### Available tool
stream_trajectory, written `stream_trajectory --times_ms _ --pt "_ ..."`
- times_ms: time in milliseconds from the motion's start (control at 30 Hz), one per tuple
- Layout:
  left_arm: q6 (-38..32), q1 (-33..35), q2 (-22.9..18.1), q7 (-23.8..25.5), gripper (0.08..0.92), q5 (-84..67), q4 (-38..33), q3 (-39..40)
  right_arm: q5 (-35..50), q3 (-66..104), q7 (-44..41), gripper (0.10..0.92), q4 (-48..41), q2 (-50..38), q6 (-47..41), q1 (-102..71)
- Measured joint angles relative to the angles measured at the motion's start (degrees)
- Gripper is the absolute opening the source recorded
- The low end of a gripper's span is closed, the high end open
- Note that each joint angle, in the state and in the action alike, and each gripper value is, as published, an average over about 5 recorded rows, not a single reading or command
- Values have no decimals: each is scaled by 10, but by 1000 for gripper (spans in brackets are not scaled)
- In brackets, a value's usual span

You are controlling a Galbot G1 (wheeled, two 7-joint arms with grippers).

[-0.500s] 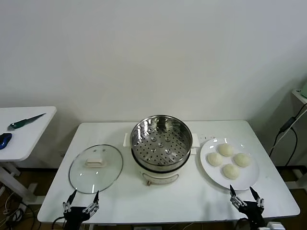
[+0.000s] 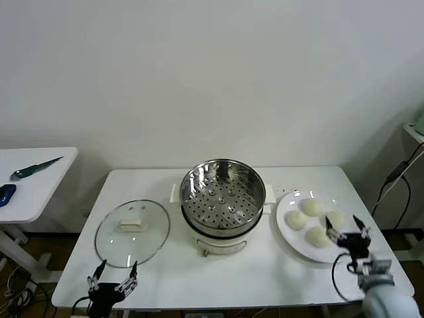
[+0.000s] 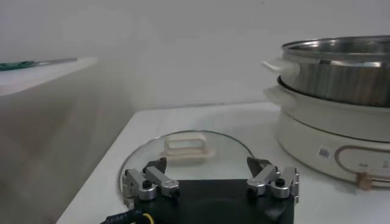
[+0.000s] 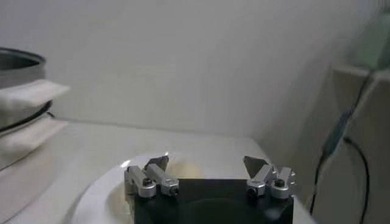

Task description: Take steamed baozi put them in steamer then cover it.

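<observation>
The steamer [image 2: 223, 199], a steel pot with a perforated insert on a cream base, stands open at the table's middle. Several cream-white baozi [image 2: 311, 207] lie on a white plate [image 2: 295, 245] to its right. My right gripper [image 2: 346, 228] is open and empty, hovering over the plate's right side next to the near baozi [image 2: 318, 236]. In the right wrist view the gripper [image 4: 206, 163] is open above the plate [image 4: 103, 189], with one baozi [image 4: 186, 170] just beyond its fingertips. My left gripper [image 2: 112, 278] is open and empty at the table's front edge, below the glass lid [image 2: 132, 232].
The glass lid [image 3: 183, 149] lies flat left of the steamer [image 3: 341, 79]. A side table [image 2: 46, 192] at far left holds a green-handled knife [image 2: 33, 169] and a blue object [image 2: 5, 193]. A cable [image 2: 394, 179] hangs right of the table.
My right gripper has moved from the table's front edge up and back over the plate's right side, still open. The left gripper has not moved.
</observation>
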Motion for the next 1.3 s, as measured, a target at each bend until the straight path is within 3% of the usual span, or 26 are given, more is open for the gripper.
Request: stream_trajectory --times_ms 300,633,933,1300 --pt "-3 -8 3 1 823 -1 4 5 -106 -277 -270 823 -151 -144 93 325" --pt "-5 -13 6 3 823 -4 8 5 -150 -658 -506 823 -315 -142 171 682" --pt "-8 -16 2 7 823 2 9 9 -118 -880 -589 823 -425 -69 175 815" --pt "-13 -15 -1 6 823 3 18 5 -145 -896 -603 823 -569 44 182 797"
